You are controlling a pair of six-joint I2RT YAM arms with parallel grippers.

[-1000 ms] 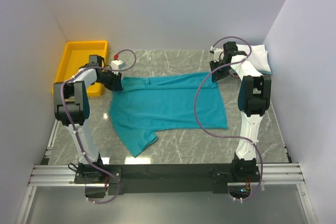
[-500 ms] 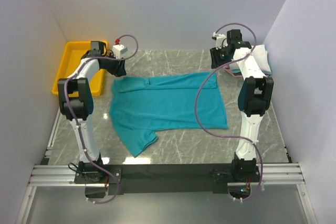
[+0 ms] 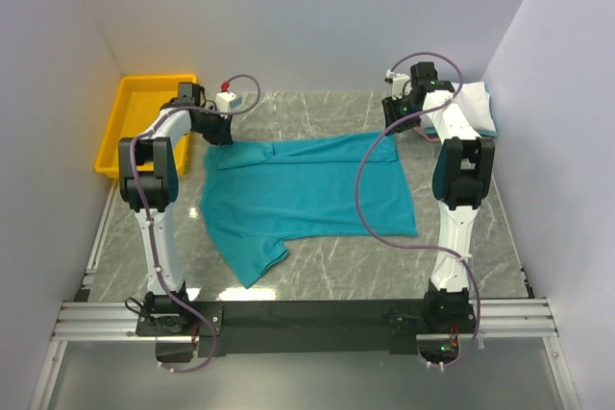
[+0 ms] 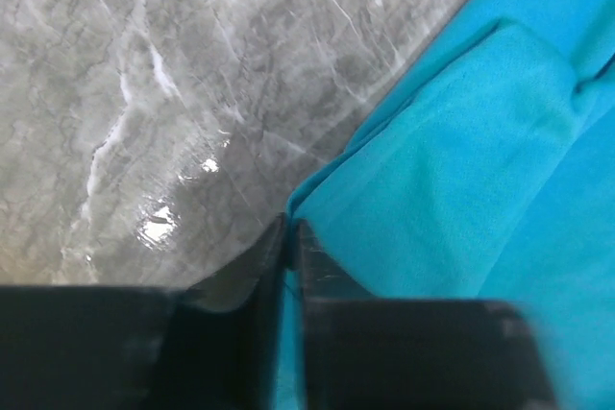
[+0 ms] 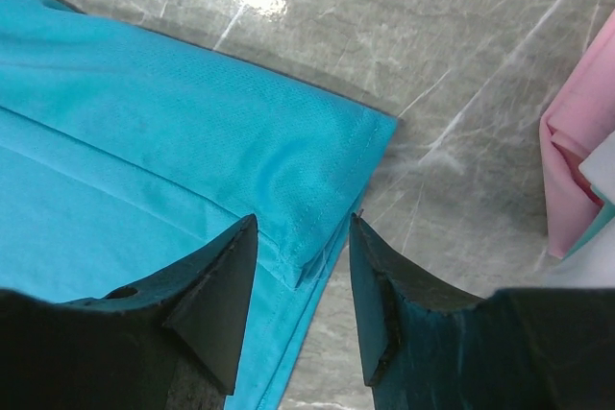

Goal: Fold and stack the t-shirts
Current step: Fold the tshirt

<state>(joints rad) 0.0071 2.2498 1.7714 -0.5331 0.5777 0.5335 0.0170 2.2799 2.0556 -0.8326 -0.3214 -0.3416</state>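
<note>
Both grippers are at the far edge of the teal t-shirt [image 3: 307,189]. The shirt lies spread flat, one sleeve trailing on its near side. The left gripper [image 4: 288,237] sits at the shirt's far-left corner, jaws narrowed to a slit with the hem caught between them. The right gripper [image 5: 303,228] straddles the far-right corner, jaws apart and not yet pinching. Holding both far corners would let the arms carry that edge over evenly. Folded shirts [image 3: 478,108] wait beyond the far-right corner, presumably as the stack.
</note>
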